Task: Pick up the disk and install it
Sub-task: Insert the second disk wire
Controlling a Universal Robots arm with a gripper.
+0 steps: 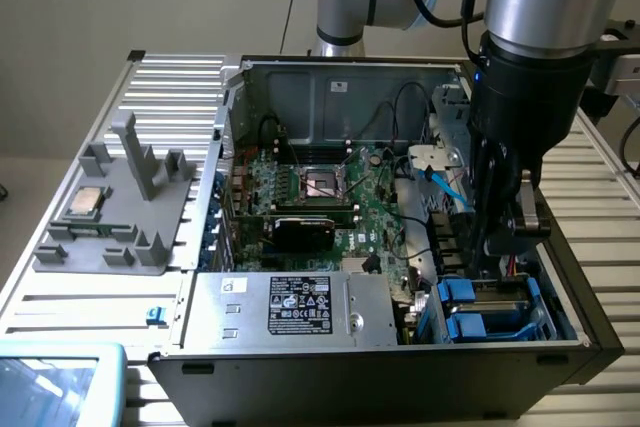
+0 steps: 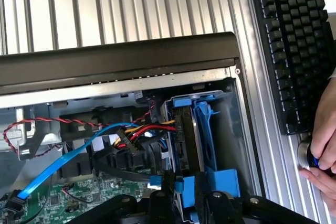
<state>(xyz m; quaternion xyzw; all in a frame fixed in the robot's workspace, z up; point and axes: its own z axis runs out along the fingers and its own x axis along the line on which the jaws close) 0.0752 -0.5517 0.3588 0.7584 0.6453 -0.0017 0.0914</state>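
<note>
My gripper [image 1: 505,242] hangs low inside the open computer case [image 1: 400,367], over the drive bay at the exterior view's right front. In the wrist view the disk [image 2: 188,135] stands edge-on in that bay, a dark metal slab framed by bright blue carrier rails [image 2: 207,129]. Its near end shows between my two black fingers [image 2: 160,200], and the gripper [image 2: 189,203] is above it, not gripping it. Blue carrier tabs [image 1: 470,292] show in the bay just below the gripper in the exterior view.
Red, yellow and black wires [image 2: 136,132] and a blue data cable [image 2: 68,156] lie beside the bay. The motherboard [image 1: 320,197], silver power supply [image 1: 300,307], and a CPU chip [image 1: 85,202] on a grey fixture lie leftwards. A keyboard [image 2: 294,51] and a person's hand [image 2: 323,145] lie outside the case.
</note>
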